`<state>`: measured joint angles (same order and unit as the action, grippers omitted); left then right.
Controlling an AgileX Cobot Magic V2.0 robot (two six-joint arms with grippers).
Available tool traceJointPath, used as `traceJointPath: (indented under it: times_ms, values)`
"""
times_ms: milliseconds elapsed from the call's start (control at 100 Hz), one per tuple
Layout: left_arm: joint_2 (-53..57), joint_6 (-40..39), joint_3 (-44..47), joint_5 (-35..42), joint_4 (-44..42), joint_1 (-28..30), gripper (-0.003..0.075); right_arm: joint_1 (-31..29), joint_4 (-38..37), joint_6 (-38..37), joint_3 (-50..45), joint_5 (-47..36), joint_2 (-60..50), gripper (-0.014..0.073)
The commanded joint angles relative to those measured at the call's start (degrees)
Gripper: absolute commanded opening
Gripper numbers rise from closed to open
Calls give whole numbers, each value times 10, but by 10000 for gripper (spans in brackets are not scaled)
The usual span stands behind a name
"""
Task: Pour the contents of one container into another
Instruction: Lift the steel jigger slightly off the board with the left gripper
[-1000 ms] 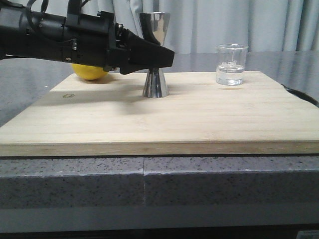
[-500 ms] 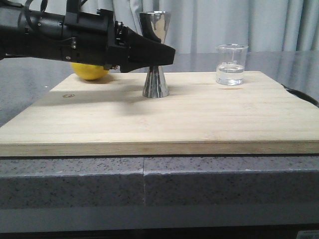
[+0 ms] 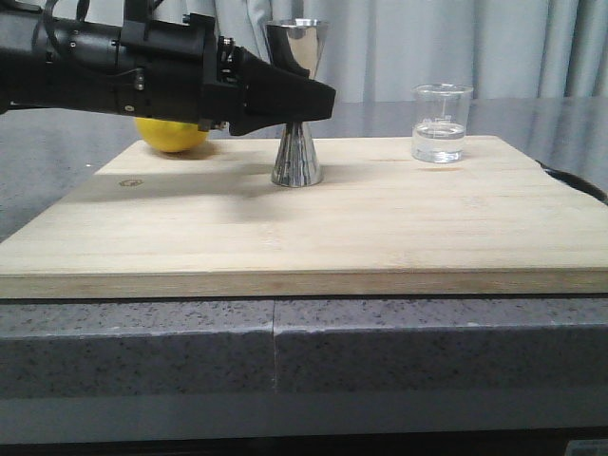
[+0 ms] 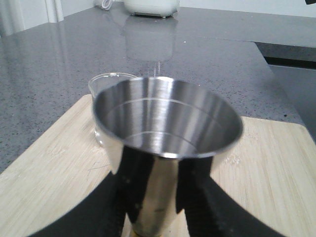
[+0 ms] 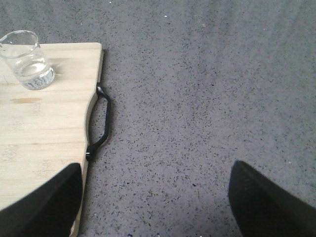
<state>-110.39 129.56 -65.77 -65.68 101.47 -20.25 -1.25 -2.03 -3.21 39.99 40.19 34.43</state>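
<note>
The left claw point(image 4: 153, 192) is clamped on the jigger's point(image 3: 296, 95) thin, slippery steel waist. The beaker point(image 3: 441, 123), at right, is fragile glass; grip its wall. The right claw point(image 5: 153, 197) is apart.

You see jigger point(image 3: 296, 100) between left gripper point(image 4: 157, 197) fingers: polished steel, mirror-bright outside, finely brushed inside bowl. Fingers point(image 4: 89, 217) themselves: matt black, plastic by look. Beaker point(image 3: 441, 123) beyond jigger from jaws: clear smooth glass, white printed marks, clear liquid inside. Board point(image 3: 380, 218) beneath: pale wood, fine straight grain, satin finish. Black handle point(image 5: 100, 123) at board edge: smooth, slight sheen. Counter point(image 5: 207, 98): grey speckled stone, glossy. Lemon point(image 3: 171, 136): yellow, dull skin.
</note>
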Motion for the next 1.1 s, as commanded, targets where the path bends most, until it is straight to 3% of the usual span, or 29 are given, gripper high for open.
traceJointPath:
  times_ms: [0, 300, 590, 1090]
  values:
    - [28, -6, -16, -41, 47, -5, 239, -4, -7, 1, 20, -35, 4, 546]
    - [28, -6, -16, -41, 47, -3, 233, -4, -7, 1, 20, -34, 4, 546]
    - [28, -6, -16, -51, 47, -3, 77, -4, -7, 1, 20, -34, 4, 546]
    - [28, -6, -34, -75, 47, -3, 76, -4, -7, 1, 20, -31, 4, 546]
